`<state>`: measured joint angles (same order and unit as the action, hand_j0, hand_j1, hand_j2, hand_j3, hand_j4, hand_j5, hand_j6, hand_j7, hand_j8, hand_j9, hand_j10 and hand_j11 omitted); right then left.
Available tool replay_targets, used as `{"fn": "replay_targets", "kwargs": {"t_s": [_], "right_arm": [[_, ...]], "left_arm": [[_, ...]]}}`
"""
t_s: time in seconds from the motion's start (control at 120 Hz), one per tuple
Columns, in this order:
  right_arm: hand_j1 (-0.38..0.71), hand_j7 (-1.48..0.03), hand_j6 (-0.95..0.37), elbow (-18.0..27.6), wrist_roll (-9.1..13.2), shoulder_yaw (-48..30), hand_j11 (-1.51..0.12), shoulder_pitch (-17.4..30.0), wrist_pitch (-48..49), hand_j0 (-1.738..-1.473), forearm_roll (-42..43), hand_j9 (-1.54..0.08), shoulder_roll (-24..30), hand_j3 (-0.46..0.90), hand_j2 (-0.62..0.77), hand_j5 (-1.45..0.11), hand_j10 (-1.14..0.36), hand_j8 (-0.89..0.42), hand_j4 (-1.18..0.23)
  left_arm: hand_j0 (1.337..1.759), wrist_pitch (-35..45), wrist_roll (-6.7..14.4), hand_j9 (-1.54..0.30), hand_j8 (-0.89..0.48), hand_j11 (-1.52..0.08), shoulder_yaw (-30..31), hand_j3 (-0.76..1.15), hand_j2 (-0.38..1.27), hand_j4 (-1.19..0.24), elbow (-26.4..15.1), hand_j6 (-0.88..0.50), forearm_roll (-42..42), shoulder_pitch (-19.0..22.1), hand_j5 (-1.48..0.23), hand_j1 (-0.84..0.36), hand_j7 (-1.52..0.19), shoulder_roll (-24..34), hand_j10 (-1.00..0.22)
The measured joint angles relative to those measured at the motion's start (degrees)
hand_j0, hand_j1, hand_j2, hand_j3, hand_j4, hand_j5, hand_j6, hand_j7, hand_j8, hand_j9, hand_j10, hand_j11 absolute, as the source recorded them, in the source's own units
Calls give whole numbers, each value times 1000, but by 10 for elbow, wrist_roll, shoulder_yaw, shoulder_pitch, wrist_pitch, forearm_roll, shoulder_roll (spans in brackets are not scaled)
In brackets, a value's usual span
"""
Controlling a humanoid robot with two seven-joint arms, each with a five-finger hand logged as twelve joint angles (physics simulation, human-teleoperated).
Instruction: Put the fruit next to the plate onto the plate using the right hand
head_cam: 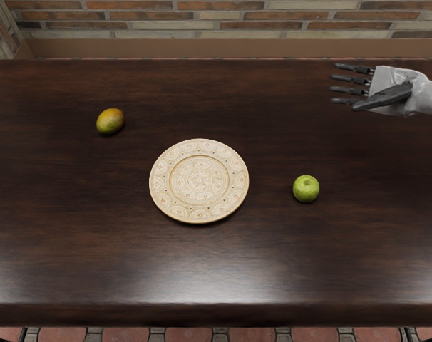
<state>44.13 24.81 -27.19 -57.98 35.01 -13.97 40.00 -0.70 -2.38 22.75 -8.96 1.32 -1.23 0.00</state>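
The right robot hand [383, 89] is over the far right corner of the dark brown wooden table [73, 242]. Its arm comes in from the right side. The robot hand is open wide. Its thin dark fingers [350, 79] are straight and spread apart, and they point to the left. The thumb points the same way, just under them. The robot hand holds nothing.

The small round green apple [306, 188] sits on the table, well apart from the robot hand. It is closer to the front edge of the table than the robot hand is, and a little to the left of the fingertips.

The round cream plate with carved patterns [199, 180] lies farther from the robot hand than the apple does, on the apple's left side. The apple is near the plate but does not touch it.

The oval yellow-green mango [110, 121] is the thing farthest from the robot hand. It lies way over to the left, past the plate, and well apart from it.
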Motion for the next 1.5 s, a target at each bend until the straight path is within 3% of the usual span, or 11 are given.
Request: {"fn": "replay_targets", "kwargs": {"t_s": [0.225, 0.367, 0.642, 0.733, 0.908, 1.058, 1.267, 1.417, 1.5], "right_arm": [[-307, -45, -31, 17, 1, -3, -45, -16, 0, -1658, 12, -45, -5, 0, -7, -45, -33, -32, -33], [-306, -47, -33, 42, -1, -53, -47, -30, 0, -1658, 194, -47, 3, 0, -7, -47, -34, -34, -34], [-303, -51, -40, 318, -2, -95, -51, -16, 0, -1658, 506, -51, 96, 0, -7, -51, -39, -40, -40], [-303, -51, -42, 380, -1, -87, -51, 1, -23, -1658, 573, -51, 105, 0, -7, -51, -41, -41, -41], [-301, -53, -45, 469, 2, -26, -53, 22, -184, -1658, 660, -53, 110, 0, -7, -53, -43, -44, -44], [-301, -54, -47, 509, 5, 17, -54, 42, -288, -1658, 686, -54, 105, 0, -7, -54, -45, -46, -45], [-291, -65, -56, 523, 20, 31, -65, 79, -347, -1658, 700, -65, 77, 0, -8, -66, -54, -55, -54], [-223, -139, -113, 524, 26, 33, -139, 105, -377, -1658, 745, -139, 53, 0, -19, -139, -110, -112, -111], [-164, -203, -162, 524, 41, 34, -203, 115, -383, -1658, 779, -203, 35, 0, -29, -203, -159, -161, -160]], "left_arm": [[1658, 0, 0, -304, -234, -304, 0, 0, 47, -234, 0, -234, 0, 0, -304, 69, -304, 0, -234], [1658, 0, 0, -304, -234, -304, 0, 0, 47, -234, 0, -234, 0, 0, -304, 69, -304, 0, -234], [1658, 0, 0, -304, -234, -304, 0, 0, 47, -234, 0, -234, 0, 0, -304, 69, -304, 0, -234], [1658, 0, 0, -304, -234, -304, 0, 0, 47, -234, 0, -234, 0, 0, -304, 69, -304, 0, -234], [1658, 0, 0, -304, -234, -304, 0, 0, 47, -234, 0, -234, 0, 0, -304, 69, -304, 0, -234], [1658, 0, 0, -304, -234, -304, 0, 0, 47, -234, 0, -234, 0, 0, -304, 69, -304, 0, -234], [1658, 0, 0, -304, -234, -304, 0, 0, 47, -234, 0, -234, 0, 0, -304, 69, -304, 0, -234], [1658, 0, 0, -304, -234, -304, 0, 0, 47, -234, 0, -234, 0, 0, -304, 69, -304, 0, -234], [1658, 0, 0, -304, -234, -304, 0, 0, 47, -234, 0, -234, 0, 0, -304, 69, -304, 0, -234]]}}
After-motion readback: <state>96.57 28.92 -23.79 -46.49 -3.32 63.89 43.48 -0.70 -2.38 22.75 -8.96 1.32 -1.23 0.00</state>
